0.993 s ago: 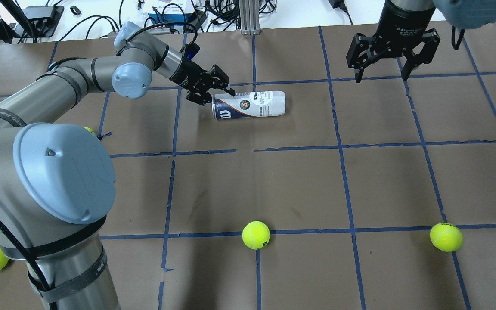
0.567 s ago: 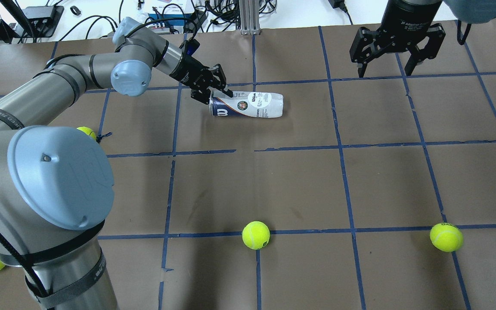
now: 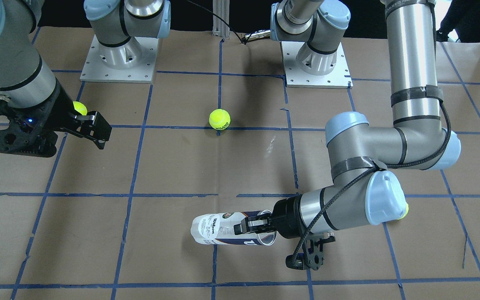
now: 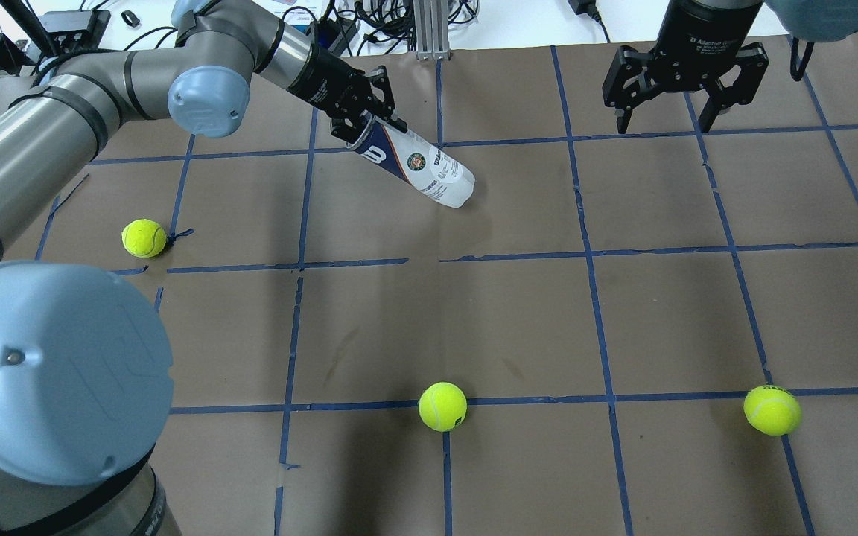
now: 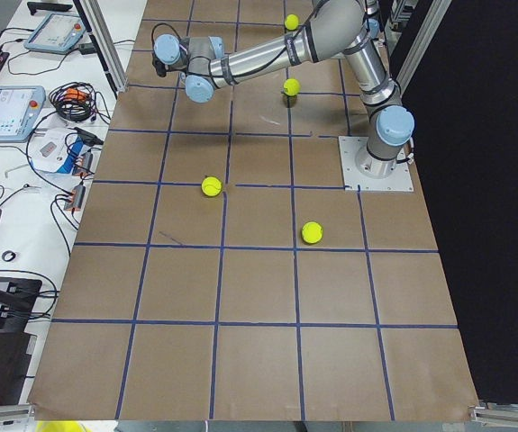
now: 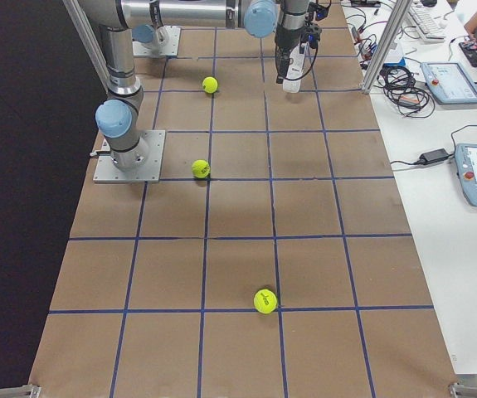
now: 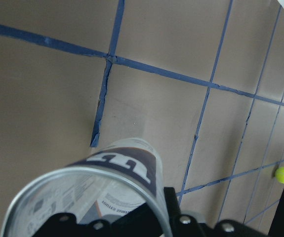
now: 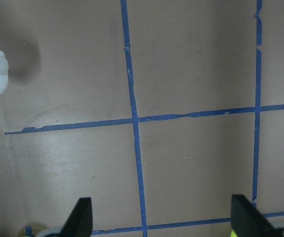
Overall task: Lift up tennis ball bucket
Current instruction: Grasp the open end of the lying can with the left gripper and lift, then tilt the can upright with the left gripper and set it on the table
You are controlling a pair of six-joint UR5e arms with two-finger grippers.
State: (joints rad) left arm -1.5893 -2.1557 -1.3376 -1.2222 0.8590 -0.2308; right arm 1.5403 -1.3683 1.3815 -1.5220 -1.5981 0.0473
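Note:
The tennis ball bucket [image 4: 418,165] is a clear can with a white and navy label. My left gripper [image 4: 364,126] is shut on its open metal-rimmed end and holds that end up. The can tilts down and to the right, with its white end [image 4: 462,195] lowest. I cannot tell whether that end touches the table. The can also shows in the front view [image 3: 219,229], with the left gripper [image 3: 246,227] on it. The rim is at the lower left of the left wrist view [image 7: 90,197]. My right gripper [image 4: 663,125] is open and empty at the far right, well away from the can.
Four tennis balls lie on the brown paper: two at the left [image 4: 144,238], one near the front middle [image 4: 442,406], one at the front right [image 4: 771,410]. Cables and devices lie past the table's far edge [image 4: 287,22].
My left gripper has closed on the can's rim end and raised it toward the far side. The can went from lying flat to tilted. The right gripper shifted slightly.

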